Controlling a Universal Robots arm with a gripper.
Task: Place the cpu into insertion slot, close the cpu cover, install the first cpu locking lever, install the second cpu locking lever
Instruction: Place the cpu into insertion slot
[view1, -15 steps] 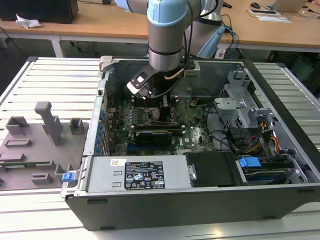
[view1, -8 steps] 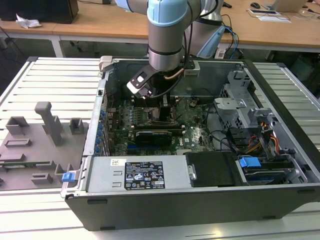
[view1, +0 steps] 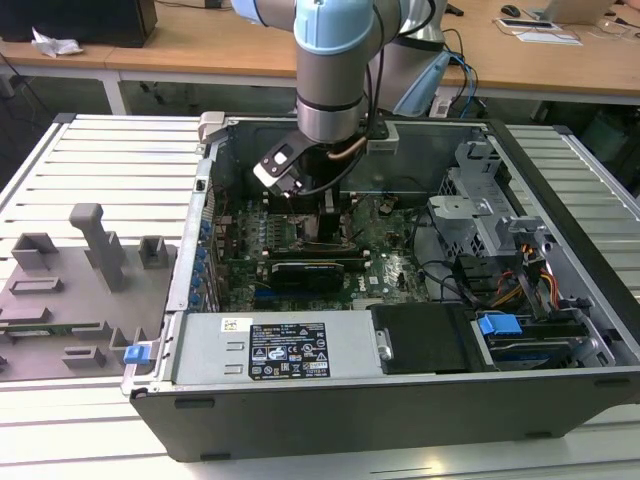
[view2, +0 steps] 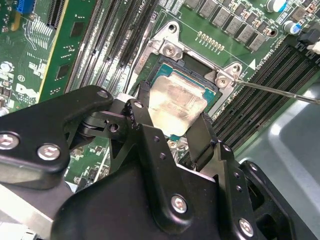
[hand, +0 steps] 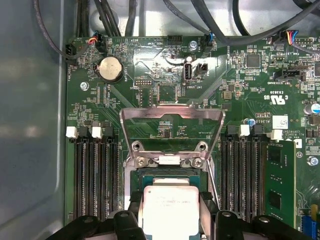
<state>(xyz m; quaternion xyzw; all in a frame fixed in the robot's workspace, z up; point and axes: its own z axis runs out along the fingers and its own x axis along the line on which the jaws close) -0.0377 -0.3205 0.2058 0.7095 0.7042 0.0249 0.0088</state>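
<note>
Cpu (hand: 170, 212) in claw (hand: 171, 205) over insertion slot (view2: 195, 62), w/ cpu cover (hand: 172, 114) flipped back beyond.

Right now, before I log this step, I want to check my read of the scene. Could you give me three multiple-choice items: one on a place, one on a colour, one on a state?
1. Where is the cpu?
A. On the grey tray outside the case
B. Between the jaws, at the insertion slot
C. On top of the power supply

2. What colour is the circuit board?
A. Red
B. Green
C. White

3. How does the cpu cover stand?
A. Swung open, away from the socket
B. Shut down over the chip
C. Taken off and lying on the table

Answers:
1. B: both wrist views show the jaws flanking the chip at the socket.
2. B: the board is green in every view.
3. A: in the first wrist view its frame lies back beyond the hinge.
</note>
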